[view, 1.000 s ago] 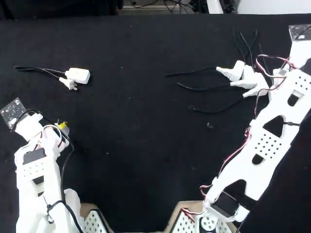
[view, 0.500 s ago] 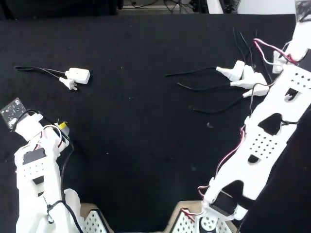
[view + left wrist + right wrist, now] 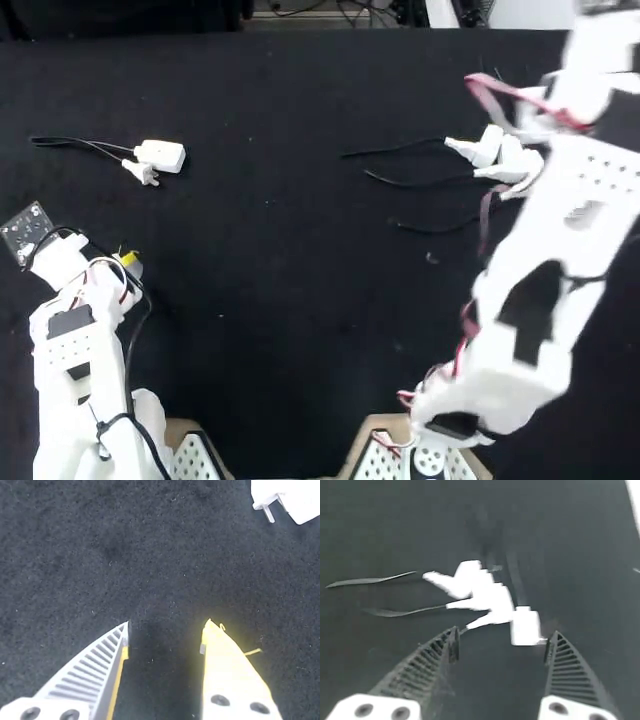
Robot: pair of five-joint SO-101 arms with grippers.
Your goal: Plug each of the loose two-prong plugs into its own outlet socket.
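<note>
At the far left of the black table, a white outlet socket [image 3: 162, 155] lies with a loose two-prong plug [image 3: 141, 173] on a thin black cord beside it. My left gripper [image 3: 127, 263] rests on the mat nearer the front, apart from them. The left wrist view has it [image 3: 167, 630] open and empty, with the white plug [image 3: 287, 497] farther ahead. A cluster of white plugs and sockets [image 3: 500, 157] with black cords lies at the far right. My right gripper [image 3: 503, 637] hangs open above that cluster [image 3: 480, 592], a white block [image 3: 525, 625] between its fingers' lines but lower down.
My right arm [image 3: 560, 230] is raised high and covers the right side of the table in the high view. Black cords [image 3: 420, 185] trail leftward from the right cluster. The mat [image 3: 300, 260] between the two arms is bare black cloth.
My right arm has lifted and swung up toward the camera, now blurred and larger in the high view. The left arm and all plugs have stayed put.
</note>
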